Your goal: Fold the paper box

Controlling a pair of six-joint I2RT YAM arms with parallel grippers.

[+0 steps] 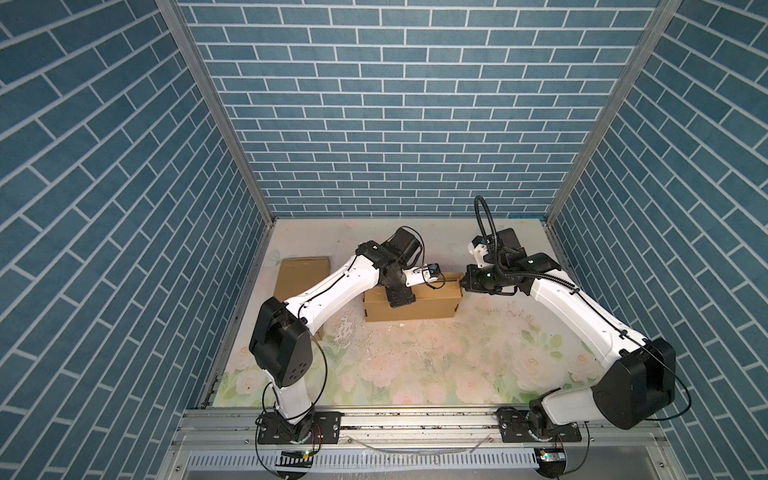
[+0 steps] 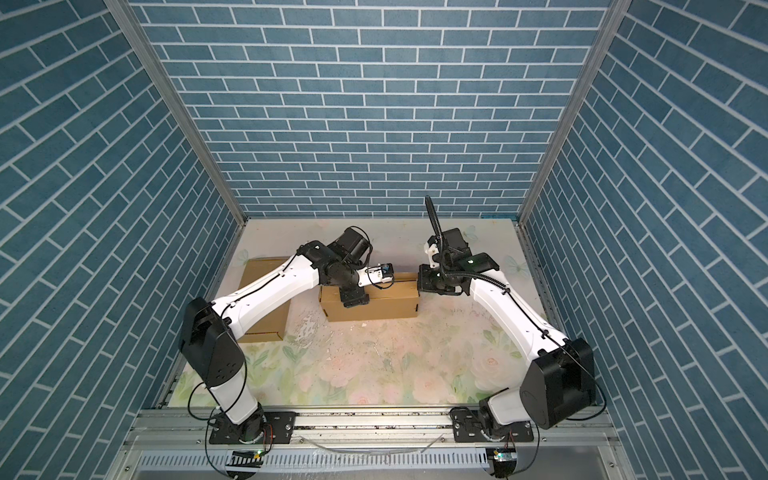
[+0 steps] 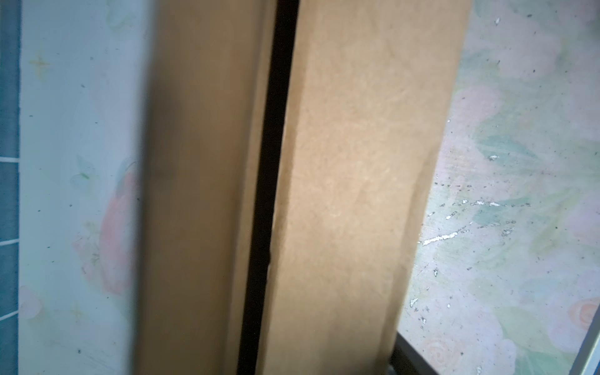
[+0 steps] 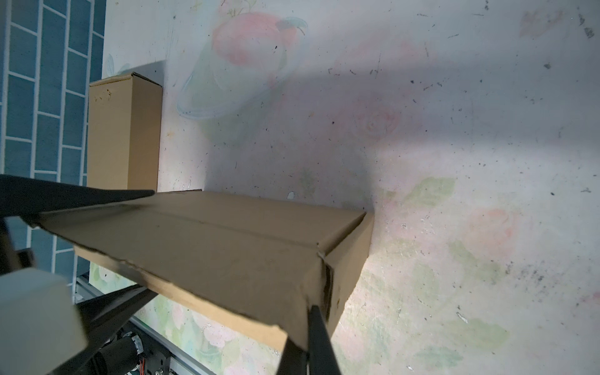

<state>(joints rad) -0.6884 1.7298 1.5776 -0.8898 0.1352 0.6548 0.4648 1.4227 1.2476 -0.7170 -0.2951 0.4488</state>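
Two claws meet at one box. The right claw (image 1: 460, 286) is pressed together, pinching the cardboard edge at the 3 o'clock end of the long brown cardboard box (image 1: 428, 309). In its wrist view we see thin black fingertips (image 4: 313, 324) closed over that corner. The left claw (image 1: 401, 301) points down onto the box's top, toward its 9 o'clock end; its jaws stand wide open. In the left wrist view a dark slit runs between two top panels of the box. The box lies on the floral-printed worktop (image 1: 415, 365), toward 12 o'clock of the middle. A second brown cardboard box (image 1: 299, 274) lies well apart at 9 o'clock, partly under the left arm, near the blue brick-patterned wall (image 1: 124, 208).
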